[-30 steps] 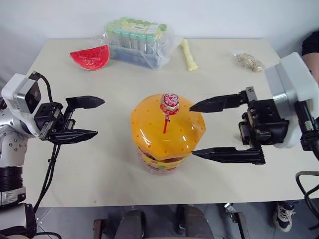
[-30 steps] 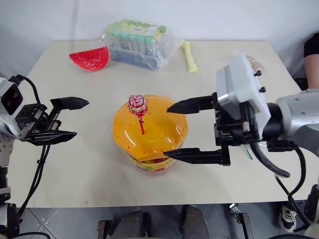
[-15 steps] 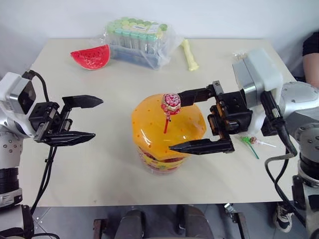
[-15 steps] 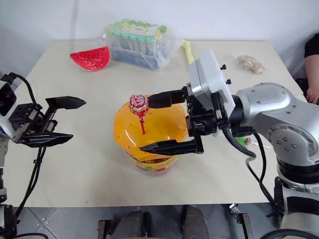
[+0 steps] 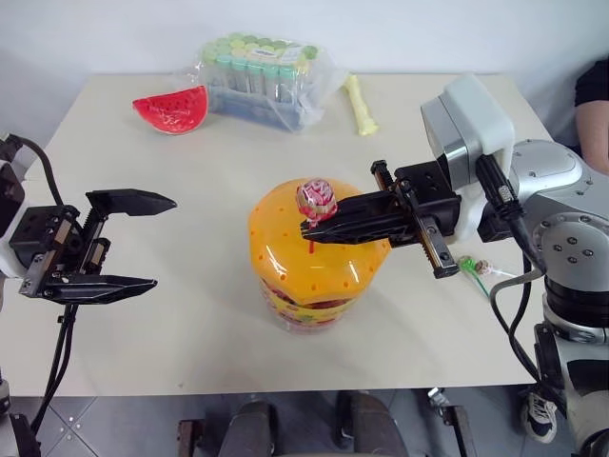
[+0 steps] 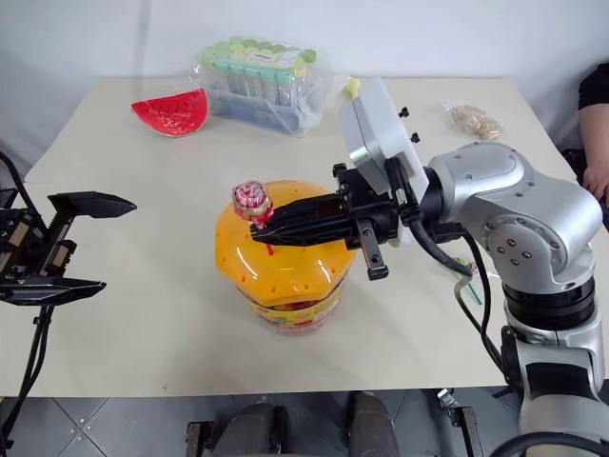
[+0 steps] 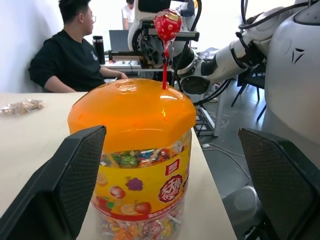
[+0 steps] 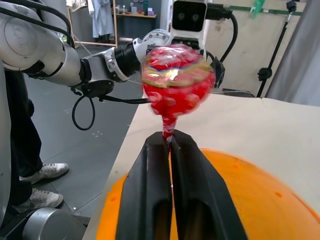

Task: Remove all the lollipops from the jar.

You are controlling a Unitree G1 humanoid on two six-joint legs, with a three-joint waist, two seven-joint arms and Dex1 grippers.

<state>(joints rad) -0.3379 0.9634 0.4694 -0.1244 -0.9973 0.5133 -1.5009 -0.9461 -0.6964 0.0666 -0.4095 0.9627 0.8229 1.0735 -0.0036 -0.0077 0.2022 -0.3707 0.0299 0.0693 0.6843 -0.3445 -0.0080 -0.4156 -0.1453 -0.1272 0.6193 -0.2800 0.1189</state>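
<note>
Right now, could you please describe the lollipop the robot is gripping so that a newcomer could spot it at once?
Start at the orange-lidded jar in the middle of the table. A lollipop stands on a red stick above the lid, and the right gripper is shut on that stick. Its shiny red-pink wrapper and upright pose set it apart from the green-stick lollipop lying flat on the table to the jar's right.

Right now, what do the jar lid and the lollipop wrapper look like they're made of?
Jar lid: likely glossy, translucent orange plastic; it shows bright highlights, and the contents tint through the dome. Lollipop wrapper: seemingly thin shiny film or foil, crinkled, with glints on its red and white print. Its red stick looks like plastic, though I can't be sure.
</note>
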